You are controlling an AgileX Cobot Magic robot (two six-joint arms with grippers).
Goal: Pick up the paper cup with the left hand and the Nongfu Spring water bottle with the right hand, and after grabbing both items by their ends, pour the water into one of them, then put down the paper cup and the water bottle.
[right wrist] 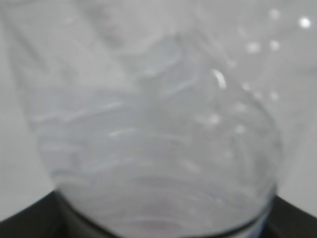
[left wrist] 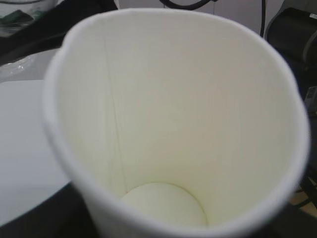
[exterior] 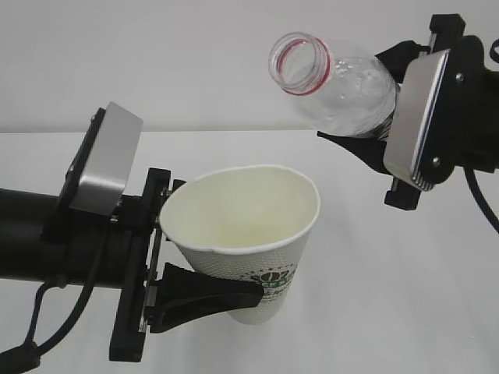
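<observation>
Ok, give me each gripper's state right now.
Left gripper: shut on the paper cup.
Right gripper: shut on the Nongfu Spring water bottle.

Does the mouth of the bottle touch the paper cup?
Apart. The exterior view shows bare wall between the bottle mouth and the paper cup rim below.

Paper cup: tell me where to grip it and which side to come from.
Grip the paper cup around the middle of its tapered wall, coming from the left side, as the left gripper does. The rolled rim is wide and soft and the mouth must stay open toward the water bottle.
</observation>
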